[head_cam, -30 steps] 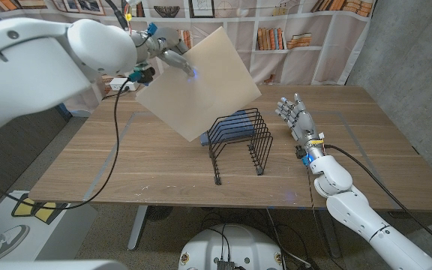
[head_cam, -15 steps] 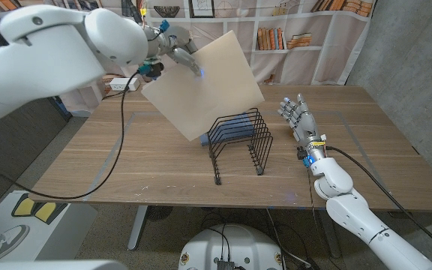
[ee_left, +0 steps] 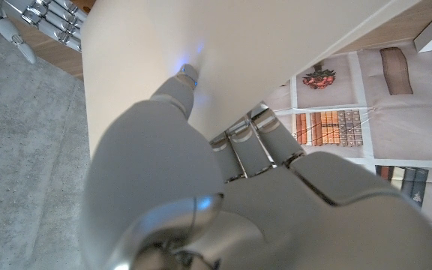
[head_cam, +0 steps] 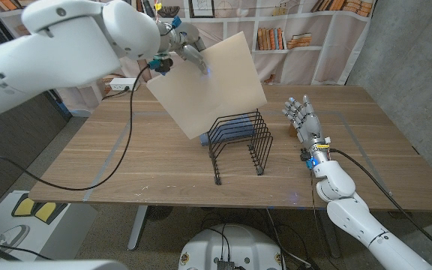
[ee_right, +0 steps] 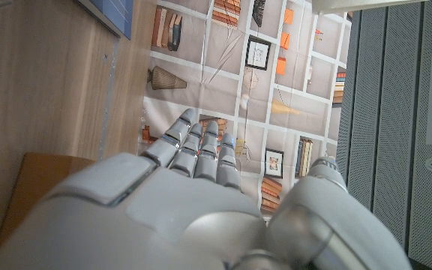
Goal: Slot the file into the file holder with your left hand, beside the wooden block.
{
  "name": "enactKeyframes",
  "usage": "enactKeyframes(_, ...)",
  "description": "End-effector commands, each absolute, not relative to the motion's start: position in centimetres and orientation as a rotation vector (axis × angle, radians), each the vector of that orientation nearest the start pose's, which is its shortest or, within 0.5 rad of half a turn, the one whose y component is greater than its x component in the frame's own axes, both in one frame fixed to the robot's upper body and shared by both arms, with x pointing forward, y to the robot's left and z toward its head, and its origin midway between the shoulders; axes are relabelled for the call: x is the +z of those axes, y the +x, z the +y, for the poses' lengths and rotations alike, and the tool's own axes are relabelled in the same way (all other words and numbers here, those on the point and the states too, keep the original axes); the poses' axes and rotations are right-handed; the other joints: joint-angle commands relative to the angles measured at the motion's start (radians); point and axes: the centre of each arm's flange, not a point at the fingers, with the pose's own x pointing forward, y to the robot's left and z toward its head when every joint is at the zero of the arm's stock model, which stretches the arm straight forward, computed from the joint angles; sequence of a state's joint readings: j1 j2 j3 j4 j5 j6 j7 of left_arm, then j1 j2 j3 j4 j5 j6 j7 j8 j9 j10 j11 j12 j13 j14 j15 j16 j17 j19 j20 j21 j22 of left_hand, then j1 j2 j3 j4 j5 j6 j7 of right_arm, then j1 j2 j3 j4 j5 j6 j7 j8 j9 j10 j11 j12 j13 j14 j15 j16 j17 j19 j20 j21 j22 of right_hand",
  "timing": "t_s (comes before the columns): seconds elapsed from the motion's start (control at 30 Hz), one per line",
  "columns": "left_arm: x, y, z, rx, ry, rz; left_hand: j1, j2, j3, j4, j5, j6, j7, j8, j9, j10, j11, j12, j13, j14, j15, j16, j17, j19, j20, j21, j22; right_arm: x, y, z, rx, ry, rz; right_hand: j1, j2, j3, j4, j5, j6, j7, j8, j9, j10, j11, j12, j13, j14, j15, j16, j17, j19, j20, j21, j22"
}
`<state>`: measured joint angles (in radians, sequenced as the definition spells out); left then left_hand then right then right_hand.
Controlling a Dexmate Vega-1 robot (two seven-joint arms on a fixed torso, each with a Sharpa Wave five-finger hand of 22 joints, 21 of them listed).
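Observation:
My left hand (head_cam: 188, 49) holds a large cream file (head_cam: 210, 84) by its upper edge, tilted in the air above the table's far middle. The same hand (ee_left: 201, 180) has its fingers pressed on the file (ee_left: 246, 45) in the left wrist view. The file's lower corner hangs just behind the left side of the black wire file holder (head_cam: 240, 144). A small brown wooden block (head_cam: 271, 130) sits right of the holder and also shows as the wooden block (ee_right: 43, 180). My right hand (head_cam: 303, 120) stands by the block, fingers straight, holding nothing.
A flat blue thing (head_cam: 229, 126) lies behind the holder's wires. The wooden table (head_cam: 126, 165) stretches bare to the left and front. A white power strip (head_cam: 121, 85) and cable lie at the far left. Bookshelf backdrop stands behind the table.
My left hand has carried the file to the right, closer over the holder. The right hand has shifted a little to the right.

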<state>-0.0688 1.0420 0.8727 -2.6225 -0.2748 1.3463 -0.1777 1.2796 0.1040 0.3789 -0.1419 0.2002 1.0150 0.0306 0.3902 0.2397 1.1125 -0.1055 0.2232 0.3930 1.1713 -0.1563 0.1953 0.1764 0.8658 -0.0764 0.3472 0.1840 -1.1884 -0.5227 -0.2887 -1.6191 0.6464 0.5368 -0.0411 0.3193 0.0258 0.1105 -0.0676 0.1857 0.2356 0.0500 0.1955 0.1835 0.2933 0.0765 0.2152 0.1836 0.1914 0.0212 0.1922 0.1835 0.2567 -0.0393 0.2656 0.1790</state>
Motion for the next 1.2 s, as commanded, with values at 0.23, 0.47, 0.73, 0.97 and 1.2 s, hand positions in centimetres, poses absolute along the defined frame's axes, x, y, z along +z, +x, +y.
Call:
enactKeyframes(0.23,22.9,38.2,11.8,-0.039,1.340,-0.422,-0.003,-0.010,0.014,0.000,0.011,0.029,0.036,-0.002,-0.002,0.035,0.017,0.005,-0.011,0.007,0.024,0.001,0.001,0.010,0.018,0.006,0.003,-8.5,54.9,-28.9,0.230,0.183,-0.790,0.004,0.011,-0.002,-0.005,0.007,0.008,0.001,-0.001,0.004,0.008,-0.002,-0.001,0.002,0.008,0.002,-0.002,0.004,0.008,-0.023,-0.004,0.005)
enactKeyframes(0.47,23.3,38.7,9.7,-0.053,1.374,-0.402,-0.006,-0.013,0.017,-0.001,0.015,0.032,0.035,-0.005,-0.004,0.037,0.015,0.001,-0.019,0.003,0.026,-0.002,0.001,0.009,0.022,0.006,0.003,-9.0,54.8,-29.8,0.226,0.194,-0.790,0.004,0.011,-0.002,-0.006,0.007,0.008,0.001,-0.001,0.004,0.008,-0.001,-0.001,0.002,0.009,0.003,-0.002,0.004,0.009,-0.023,-0.006,0.005)
enactKeyframes(0.73,23.1,40.0,7.0,-0.088,1.431,-0.350,-0.008,-0.014,0.021,0.000,0.018,0.032,0.035,-0.008,-0.004,0.040,0.017,0.001,-0.021,0.000,0.030,-0.003,0.001,0.006,0.025,0.005,0.003,-9.4,54.4,-30.7,0.219,0.198,-0.787,0.004,0.012,-0.002,-0.006,0.007,0.009,0.001,-0.001,0.004,0.008,-0.001,-0.001,0.002,0.009,0.002,-0.002,0.004,0.009,-0.023,-0.007,0.005)
enactKeyframes(0.97,22.9,40.5,5.6,-0.117,1.460,-0.336,-0.010,-0.013,0.025,0.000,0.021,0.031,0.036,-0.009,-0.002,0.038,0.011,-0.001,-0.021,-0.003,0.033,-0.004,0.001,0.002,0.027,0.004,0.004,-9.6,54.1,-31.3,0.210,0.201,-0.788,0.005,0.012,-0.002,-0.007,0.007,0.009,0.002,-0.001,0.004,0.008,-0.002,-0.001,0.002,0.009,0.002,-0.002,0.004,0.010,-0.023,-0.008,0.005)
enactKeyframes(1.2,22.7,41.0,4.8,-0.133,1.506,-0.315,-0.012,-0.013,0.029,0.000,0.023,0.028,0.037,-0.011,0.001,0.030,0.016,-0.003,-0.019,-0.015,0.032,-0.008,0.001,-0.009,0.030,0.000,0.004,-9.8,53.7,-31.5,0.201,0.200,-0.787,0.006,0.013,-0.002,-0.008,0.007,0.009,0.002,-0.001,0.004,0.008,0.000,-0.001,0.002,0.009,0.002,-0.002,0.004,0.011,-0.022,-0.009,0.006)
